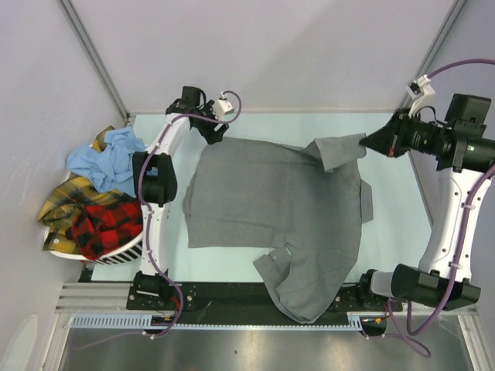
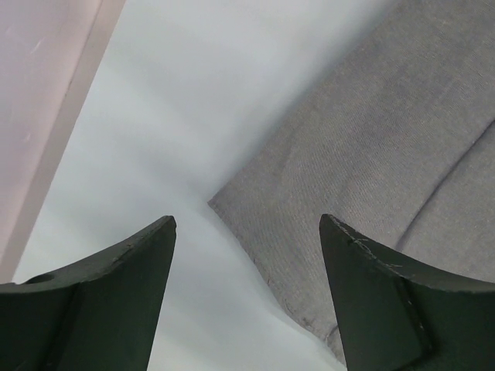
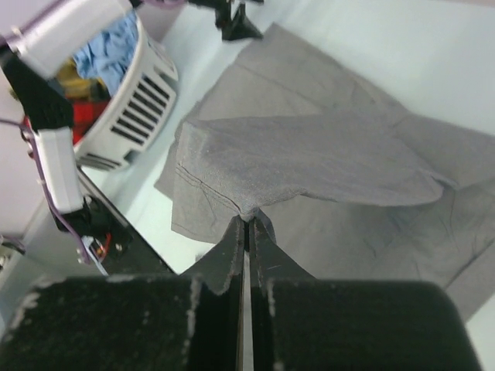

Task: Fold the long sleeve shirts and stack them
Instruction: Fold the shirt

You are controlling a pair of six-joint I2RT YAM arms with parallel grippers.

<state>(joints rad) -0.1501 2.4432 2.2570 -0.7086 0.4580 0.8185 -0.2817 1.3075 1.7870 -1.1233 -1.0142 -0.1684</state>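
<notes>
A plain grey long sleeve shirt (image 1: 278, 209) lies spread across the middle of the table, with its lower part hanging over the near rail. My right gripper (image 1: 370, 143) is shut on a lifted fold of it at the far right. In the right wrist view this gripper (image 3: 249, 218) pinches the cloth (image 3: 325, 154), which drapes away from the tips. My left gripper (image 1: 215, 133) hovers at the shirt's far left corner. Its jaws (image 2: 247, 224) stand open and hold nothing, with the shirt's corner (image 2: 371, 154) lying flat just beyond them.
A white slotted basket (image 1: 124, 253) stands at the table's left edge. It holds a light blue shirt (image 1: 108, 158), a yellow plaid one (image 1: 66, 201) and a red-and-black plaid one (image 1: 104, 224). Walls close in at the back and both sides.
</notes>
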